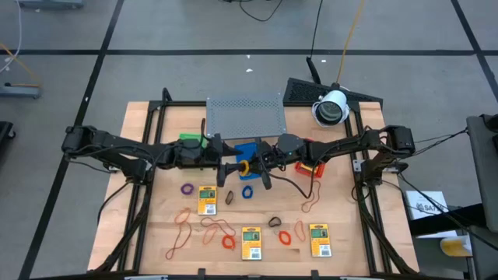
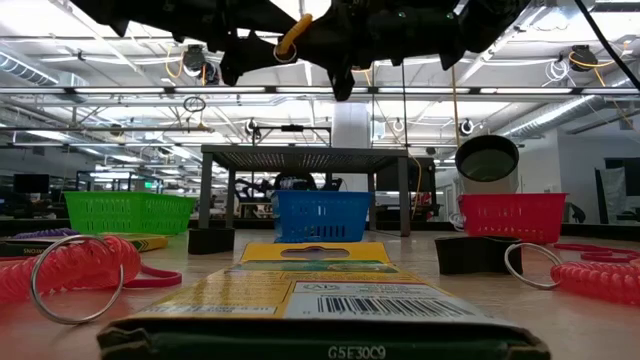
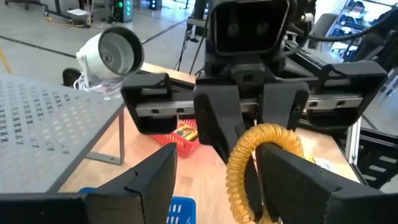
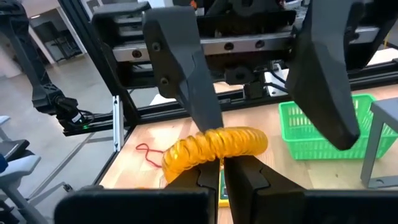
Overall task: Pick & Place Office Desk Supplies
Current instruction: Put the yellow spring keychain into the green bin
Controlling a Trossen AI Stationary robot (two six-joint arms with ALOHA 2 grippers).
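Right gripper (image 1: 250, 166) is pinched tight on a yellow coiled ring (image 1: 243, 167) right over the blue tray (image 1: 247, 152), and the left gripper (image 1: 231, 169) faces it with fingers spread wide, 1 of them reaching into that ring. From above, both arms meet nose to nose just in front of the grey perforated shelf (image 1: 245, 114); past the blue tray toward the table's front edge lie 3 yellow packets (image 1: 250, 242), orange-red rubber bands (image 1: 179, 233) and a purple ring (image 1: 187, 188). Down at table level, the yellow coil (image 2: 291, 37) hangs high above the blue tray (image 2: 322, 216), green tray (image 2: 128, 211) to one side, red tray (image 2: 511, 216) to the other. Left wrist camera: open fingers (image 3: 140, 180), the right-hand one in the coil (image 3: 252, 163). Right wrist camera: shut fingertips (image 4: 211, 177) clamp the yellow coil (image 4: 211, 148), 1 left finger reaching into it.
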